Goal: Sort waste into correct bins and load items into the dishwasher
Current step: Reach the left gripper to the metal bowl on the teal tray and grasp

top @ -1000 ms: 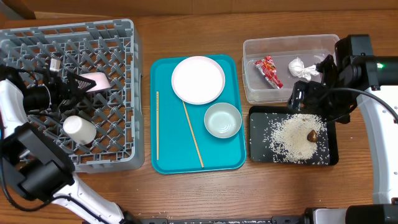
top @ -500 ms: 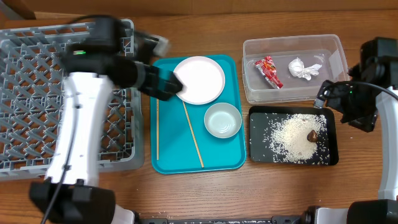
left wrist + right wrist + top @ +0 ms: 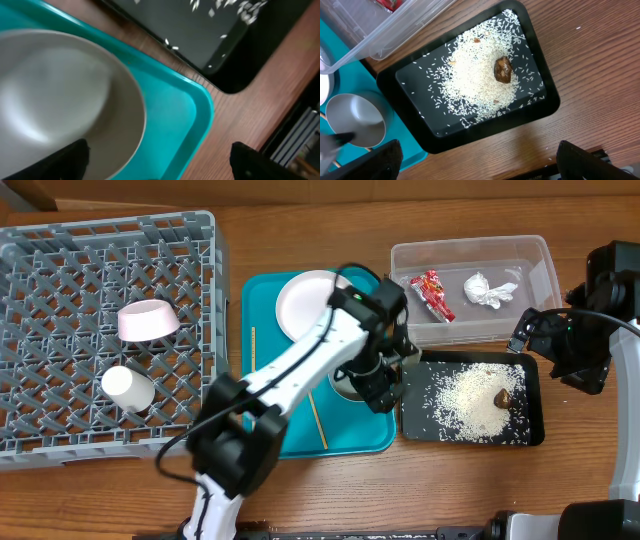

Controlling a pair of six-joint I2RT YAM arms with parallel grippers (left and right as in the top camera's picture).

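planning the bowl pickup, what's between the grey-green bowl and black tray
Only the teal tray's rim and a narrow strip of wooden table separate grey-green bowl and black tray, clearest in the left wrist view.

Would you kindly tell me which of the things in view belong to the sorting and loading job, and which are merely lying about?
Belong to the job: dish rack, pink bowl, white cup, white plate, grey-green bowl, chopsticks, clear tub, red wrapper, tissue, black tray, rice, brown lump.

Just lying about: teal tray, which only carries the dishes; wooden table.
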